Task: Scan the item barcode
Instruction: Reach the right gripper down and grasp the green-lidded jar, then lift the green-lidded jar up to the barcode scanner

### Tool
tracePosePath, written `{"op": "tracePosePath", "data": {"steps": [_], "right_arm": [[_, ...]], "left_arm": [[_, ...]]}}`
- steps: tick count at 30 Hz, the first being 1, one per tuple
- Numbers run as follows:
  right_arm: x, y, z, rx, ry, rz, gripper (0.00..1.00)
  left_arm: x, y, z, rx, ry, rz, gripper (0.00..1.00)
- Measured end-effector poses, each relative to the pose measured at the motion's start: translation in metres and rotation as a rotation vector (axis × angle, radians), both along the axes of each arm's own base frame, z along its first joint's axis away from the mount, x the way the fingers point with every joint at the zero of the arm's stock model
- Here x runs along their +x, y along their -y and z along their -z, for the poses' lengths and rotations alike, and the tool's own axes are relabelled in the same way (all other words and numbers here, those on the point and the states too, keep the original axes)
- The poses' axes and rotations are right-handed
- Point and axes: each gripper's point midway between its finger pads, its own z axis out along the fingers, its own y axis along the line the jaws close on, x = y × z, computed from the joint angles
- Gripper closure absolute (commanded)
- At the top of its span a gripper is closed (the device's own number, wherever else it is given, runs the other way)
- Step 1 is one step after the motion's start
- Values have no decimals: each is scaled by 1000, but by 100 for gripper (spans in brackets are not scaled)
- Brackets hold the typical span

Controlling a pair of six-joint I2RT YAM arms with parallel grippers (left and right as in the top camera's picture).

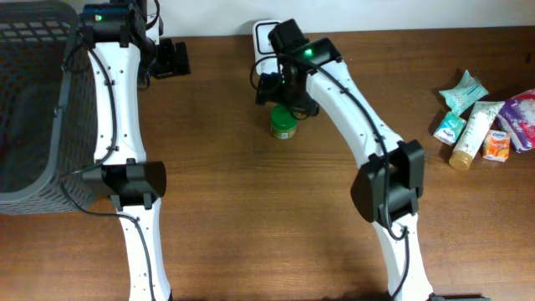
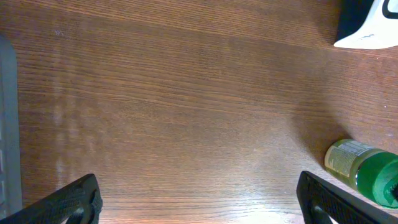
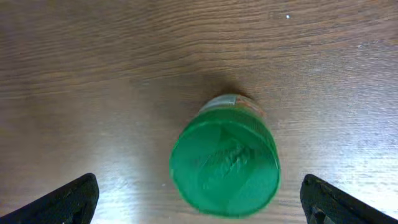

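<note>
Right gripper [image 3: 199,186] spread wide, empty, above green-capped jar [image 3: 225,165], jar upright, long axis vertical, cap up

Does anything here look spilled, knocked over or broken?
Nothing stands out. The small green-lidded jar stands upright on the brown wooden table with no spill around it, and the loose cluster of toiletry packets and tubes near the table's right edge looks intact.

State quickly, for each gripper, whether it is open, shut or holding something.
Left gripper: open, holding nothing.
Right gripper: open, over the green-lidded jar, not gripping it.
</note>
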Motion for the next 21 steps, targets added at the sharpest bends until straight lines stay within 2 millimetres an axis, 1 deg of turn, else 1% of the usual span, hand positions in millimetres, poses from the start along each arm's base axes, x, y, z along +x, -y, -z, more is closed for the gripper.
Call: {"op": "tracePosePath", "data": {"steps": [2,5,8,9,10,11,12,14,15,17,19,21], "right_arm": [[1,4,12,-27,-16,35,1],[3,6,17,-42,-21,61,1],[1,8,32,-54,-55,103,1],[1,9,37,-57,-66,113,5],[0,9,47,-66,-86,121,7],[-1,10,51,-70,-93,128,14],[-1,10,53,-72,-97,133,17],[-2,10,53,-73,-100,138,18],[-2,10,53,-73,-100,139,20],[-3,10,54,-75,-104,139,21],[-6,11,58,-81,-117,138,22],[-10,12,64,-90,-131,137,26]], "left_arm": [[0,0,0,0,0,0,1],[0,0,0,0,0,0,1],[0,0,0,0,0,0,1],[0,0,0,0,0,0,1],[0,0,0,0,0,0,1],[0,0,0,0,0,0,1],[0,0,0,0,0,0,1],[0,0,0,0,0,0,1],[0,0,0,0,0,0,1],[0,0,0,0,0,0,1],[0,0,0,0,0,0,1],[0,0,0,0,0,0,1]]}}
